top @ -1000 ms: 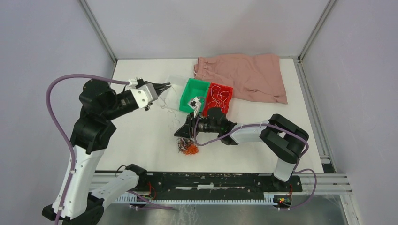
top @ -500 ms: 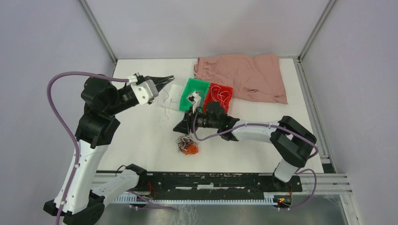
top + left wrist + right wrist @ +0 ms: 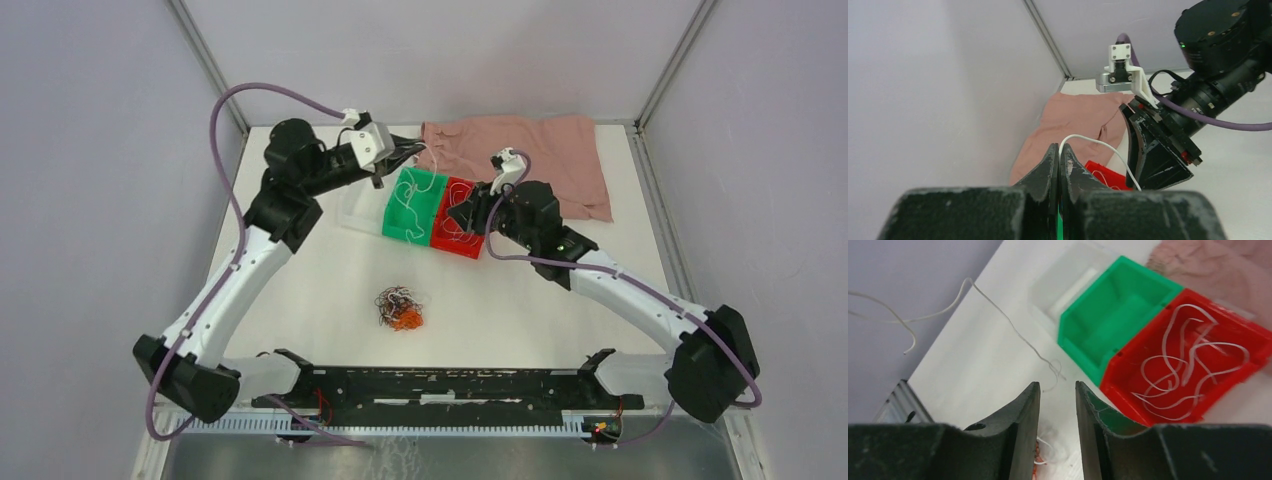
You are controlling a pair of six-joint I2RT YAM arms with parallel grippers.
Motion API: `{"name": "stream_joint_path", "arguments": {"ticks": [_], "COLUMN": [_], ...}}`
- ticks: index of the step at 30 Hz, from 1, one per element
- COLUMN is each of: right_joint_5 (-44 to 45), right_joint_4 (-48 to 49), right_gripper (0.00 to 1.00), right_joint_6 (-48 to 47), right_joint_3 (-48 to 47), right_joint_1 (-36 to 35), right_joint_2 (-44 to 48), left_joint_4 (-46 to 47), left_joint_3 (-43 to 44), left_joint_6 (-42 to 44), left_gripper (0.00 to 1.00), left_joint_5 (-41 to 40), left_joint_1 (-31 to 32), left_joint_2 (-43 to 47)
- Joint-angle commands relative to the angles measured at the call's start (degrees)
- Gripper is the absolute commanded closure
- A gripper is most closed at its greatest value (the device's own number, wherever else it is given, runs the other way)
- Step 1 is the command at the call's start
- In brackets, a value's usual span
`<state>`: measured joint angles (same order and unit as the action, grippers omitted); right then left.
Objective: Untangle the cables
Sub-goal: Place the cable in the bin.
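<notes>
Your left gripper point(image 3: 412, 151) is clamped tight on a single white wire point(image 3: 1098, 144). The wire arcs out from between the closed fingertips, and in the top view it dangles over the green plastic bin point(image 3: 428, 185). Your right gripper point(image 3: 463, 214) hovers just above the red plastic bin point(image 3: 480, 190); its jaws stand apart with nothing between them, and through the gap you see the table and part of the cable tangle. The two grippers are near each other, and the left wrist view shows the right one just beside the hanging wire. The red bin sits touching the green one on its right and holds several loose white strands point(image 3: 1178, 365), curled over one another. A clear plastic tray point(image 3: 357, 213) sits against the green bin's left side. The small tangle of black, orange and white cables point(image 3: 400, 309) lies on the white table point(image 3: 300, 290), toward the near middle and well apart from both grippers and the bins. A crumpled pink cloth point(image 3: 540, 160) is spread at the far right, behind the bins.
</notes>
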<state>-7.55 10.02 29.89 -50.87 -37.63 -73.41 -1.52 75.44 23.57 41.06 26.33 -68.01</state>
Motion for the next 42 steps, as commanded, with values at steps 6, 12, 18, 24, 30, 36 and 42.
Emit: {"name": "stream_joint_path", "arguments": {"ticks": [6,12,18,24,30,36,42], "right_joint_5": [14.6,13.65,10.54,7.64,5.98,4.77,4.67], "right_joint_4": [-11.92,-11.36,-9.08,-7.38,-6.69,-6.16,-6.7], "right_gripper": [0.62,0.62,0.64,0.66,0.68,0.69,0.69], "right_joint_6": [-4.01,-2.61,-0.71,0.53,0.96,1.52,1.81], "right_joint_3": [2.22,3.9,6.32,7.74,8.62,8.56,8.38], "right_joint_1": [6.59,10.76,14.9,17.66,19.13,19.76,20.91], "right_joint_2": [6.26,6.39,5.89,5.0,5.38,4.93,5.82], "left_joint_4": [10.37,10.5,10.31,8.43,7.58,8.8,-1.35], "left_joint_3": [12.38,20.2,23.71,25.42,27.84,22.92,17.06], "left_joint_6": [-5.29,-5.62,-4.45,0.79,4.82,0.22,-2.66], "left_gripper": [0.97,0.97,0.97,0.97,0.97,0.97,0.97], "left_joint_5": [-1.87,-2.52,-3.09,-2.48,-1.49,-4.46,-13.41], "left_joint_1": [5.89,7.68,7.86,7.84,7.86,7.86,9.07], "left_joint_2": [-13.57,-21.87,-28.02,-32.71,-37.61,-39.11,-40.08]}}
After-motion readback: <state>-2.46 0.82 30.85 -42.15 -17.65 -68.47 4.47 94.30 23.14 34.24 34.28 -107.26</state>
